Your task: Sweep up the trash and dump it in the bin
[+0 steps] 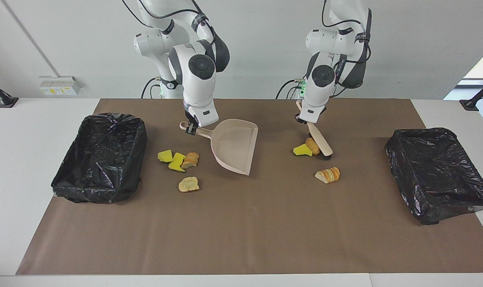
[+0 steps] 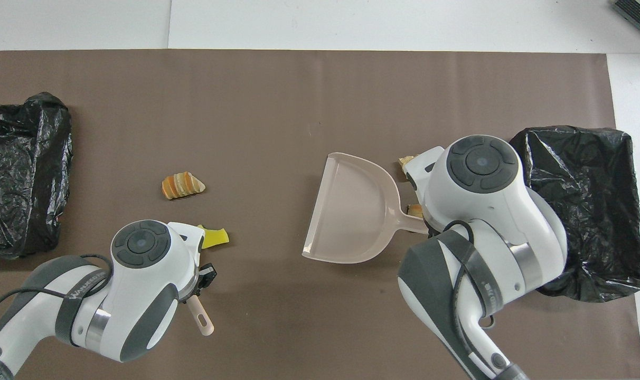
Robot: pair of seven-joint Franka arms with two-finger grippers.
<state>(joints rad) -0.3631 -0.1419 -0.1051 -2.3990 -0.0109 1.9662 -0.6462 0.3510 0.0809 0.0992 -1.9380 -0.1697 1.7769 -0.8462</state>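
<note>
I see both bins [image 1: 100, 157] [image 1: 438, 173], at the frame's left and right edges, apparently empty, so nothing is dumped yet. My right gripper [image 1: 191, 128] is clamped on the pan [image 1: 233, 145], which looks bare, at centre. My left gripper [image 1: 303, 118] is clamped on the brush [image 1: 320, 141], its head against two trash pieces [image 1: 307, 148]. One piece [image 1: 327, 175] lies just below them; four more [image 1: 181, 163] sit left of the pan. All seven remain.

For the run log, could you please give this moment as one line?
left gripper: holds brush against bread lump | right gripper: holds dustpan | bins: no trash seen inside
</note>
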